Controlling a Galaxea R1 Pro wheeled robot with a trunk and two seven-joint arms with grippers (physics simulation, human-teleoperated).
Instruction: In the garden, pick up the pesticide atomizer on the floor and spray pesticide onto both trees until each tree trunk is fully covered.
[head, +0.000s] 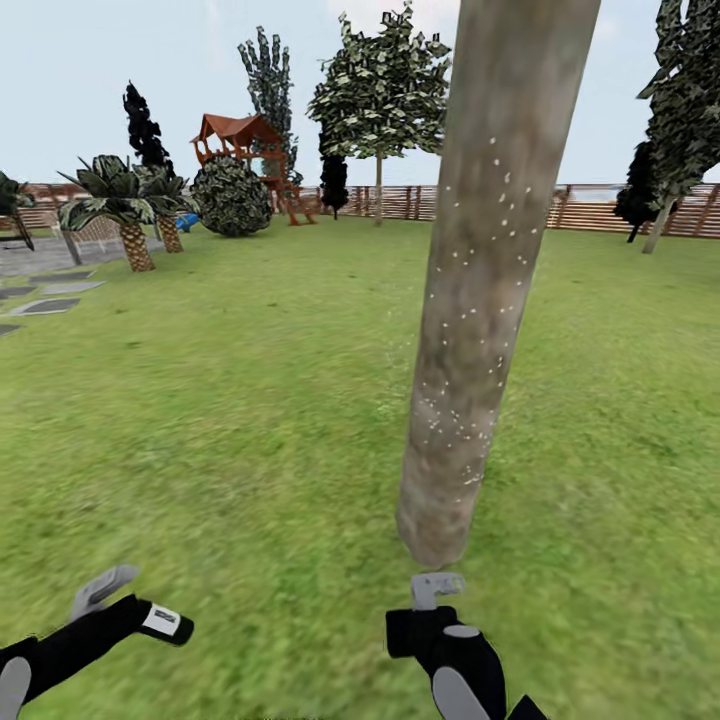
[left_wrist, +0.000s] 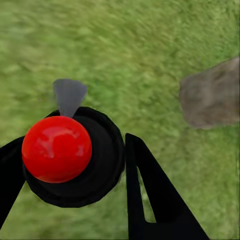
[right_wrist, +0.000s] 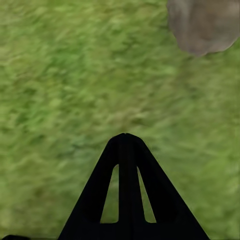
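Left gripper (left_wrist: 75, 165) clamped on pesticide atomizer (left_wrist: 57, 149); right gripper (right_wrist: 125, 145) shut, empty. Tree trunk (head: 480, 300) speckled mid-height: aim nozzle higher and lower, sweep slowly.

The tree trunk (head: 480, 300) is cut off above by the head view's edge, crown unseen, and the pesticide atomizer (left_wrist: 75, 160), between the left jaws, hides its own body beneath its cap.

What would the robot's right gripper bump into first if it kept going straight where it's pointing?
Probably the grass. In its wrist view the shut right gripper points at bare lawn, with the tree trunk off to one side, so it likely misses that.
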